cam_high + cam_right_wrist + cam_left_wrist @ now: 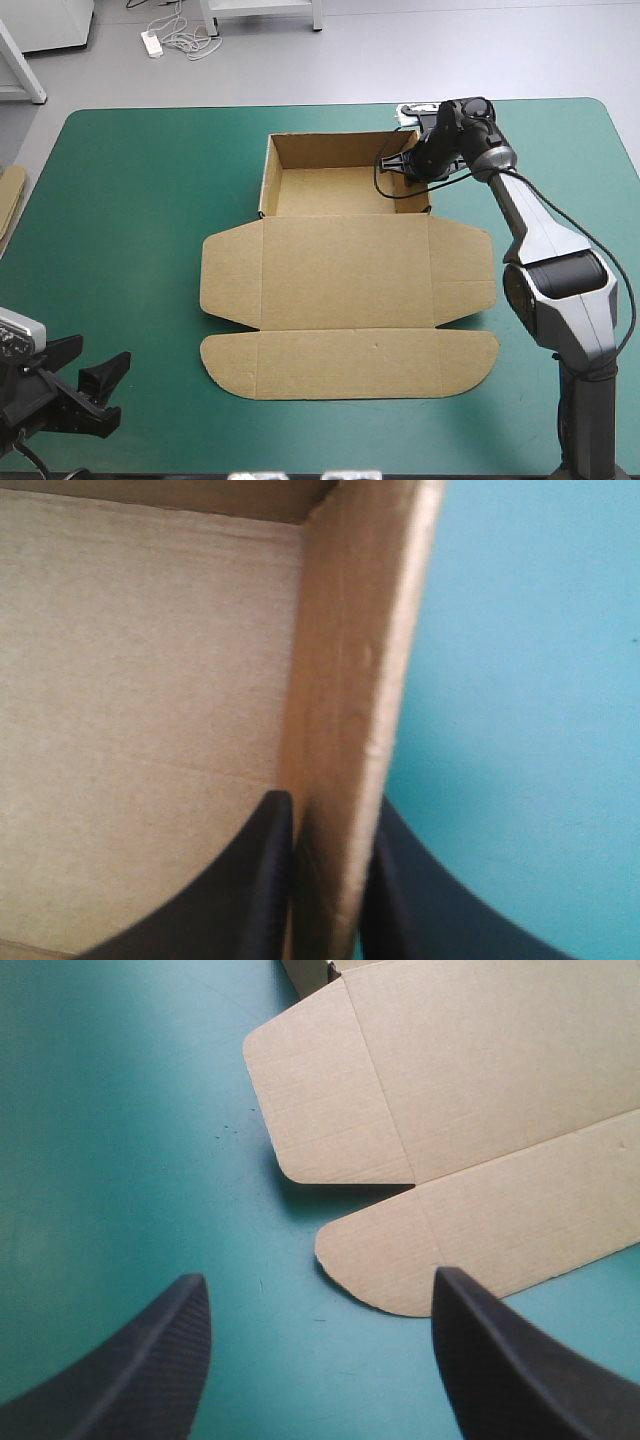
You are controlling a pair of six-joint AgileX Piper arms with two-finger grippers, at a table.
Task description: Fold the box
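Grey floor (420, 50), white power strip (152, 43), teal-green table (130, 200).

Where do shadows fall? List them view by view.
Left wrist view: a dark shadow edges the flaps of the box on the teal-green cover. Right wrist view: the far inner wall is shaded. High view: a thin, faint shadow along the near edge of the lid, and dark ones under its side flaps.

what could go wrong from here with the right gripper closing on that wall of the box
1. The right gripper is closing on the thin side wall of the box; a hard pull or twist could crease the wall or work it untucked.
2. Nothing pins the box down: the left gripper hangs open, short of the flat lid, so the whole box may slide on the teal-green cover or tip up instead of folding.
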